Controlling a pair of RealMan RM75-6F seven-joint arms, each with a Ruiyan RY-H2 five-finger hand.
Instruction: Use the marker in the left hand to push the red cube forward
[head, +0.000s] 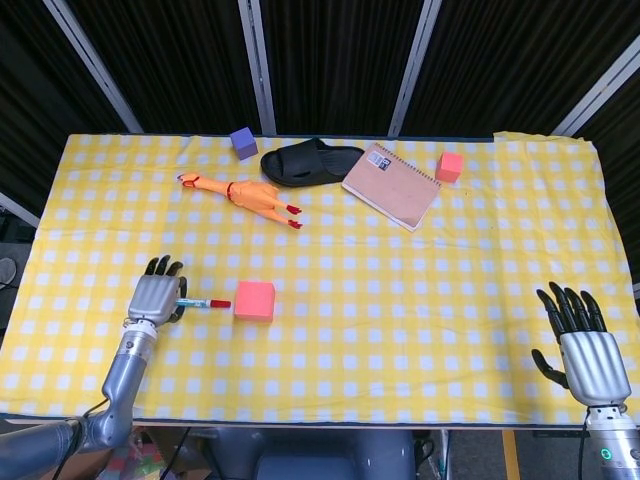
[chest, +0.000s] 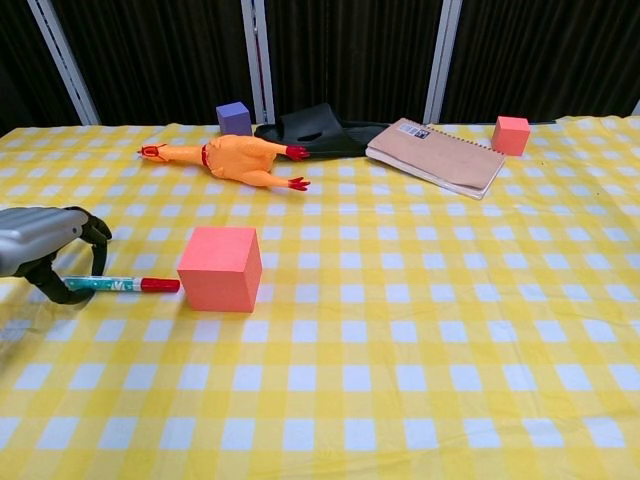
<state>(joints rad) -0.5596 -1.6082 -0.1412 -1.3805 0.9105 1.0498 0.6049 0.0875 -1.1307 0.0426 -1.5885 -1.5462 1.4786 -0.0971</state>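
Marker (chest: 118, 285) lies flat on the checkered counter (head: 420, 300), its red cap end just beside the red cube (chest: 220, 268), its other end inside the curled fingers of the left robot hand (head: 155, 299), which grips it. Right robot hand (head: 580, 345) rests near the counter's front edge, fingers spread, holding nothing.

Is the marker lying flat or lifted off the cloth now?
Cannot tell for sure. The left hand curls around the marker, which lies level, red cap beside the red cube.

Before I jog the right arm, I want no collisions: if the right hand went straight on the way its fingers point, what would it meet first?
Judging by the head view, the right hand seems to meet only bare tablecloth.
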